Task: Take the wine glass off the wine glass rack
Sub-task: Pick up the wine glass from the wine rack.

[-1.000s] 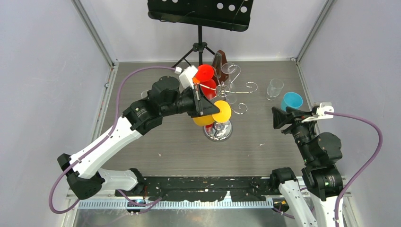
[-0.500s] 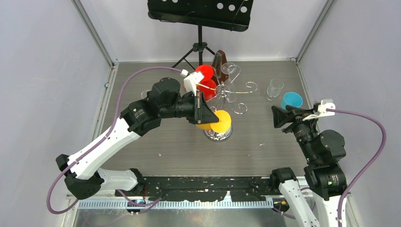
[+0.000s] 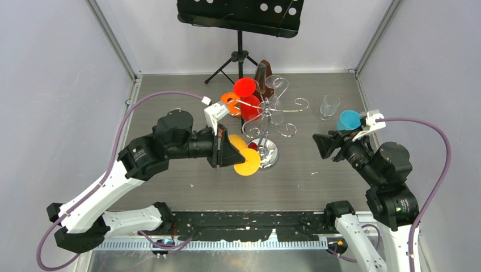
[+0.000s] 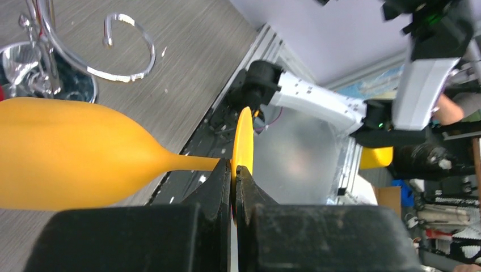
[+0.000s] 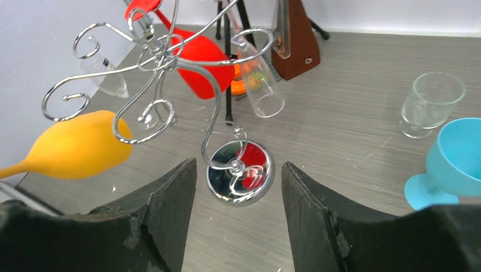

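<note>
Left gripper (image 4: 233, 170) clamped on yellow wine glass (image 4: 68, 153) foot, beside rack (image 5: 238, 165)

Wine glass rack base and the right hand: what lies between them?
Only bare table, from right hand to rack base; right wrist view shows it.

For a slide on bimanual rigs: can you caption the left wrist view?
Left gripper pinching the foot of a yellow wine glass, held sideways, with the chrome rack behind it.
</note>
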